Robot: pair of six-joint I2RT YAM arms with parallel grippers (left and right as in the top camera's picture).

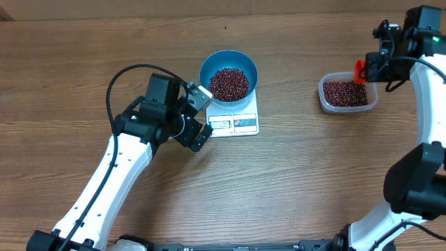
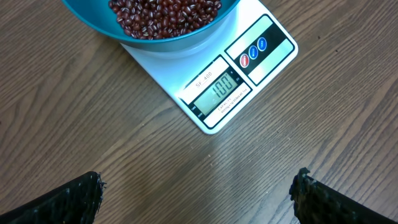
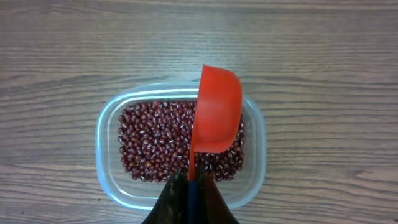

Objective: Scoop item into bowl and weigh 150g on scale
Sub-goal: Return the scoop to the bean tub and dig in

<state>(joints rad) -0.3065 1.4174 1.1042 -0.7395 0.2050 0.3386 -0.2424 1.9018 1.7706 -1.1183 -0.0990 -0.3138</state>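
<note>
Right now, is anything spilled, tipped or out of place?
Nothing stands out. The beans sit inside the blue bowl on the scale and inside the clear tub, none loose on the wood. The right tool holds the red scoop over the tub.

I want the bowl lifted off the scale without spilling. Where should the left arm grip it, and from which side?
Probably the bowl's rim at its left edge, from above: one finger inside the wall, one outside. The bowl looks too wide to span, the beans leave the upper wall bare, and the open left end effector is nearest that side.
</note>
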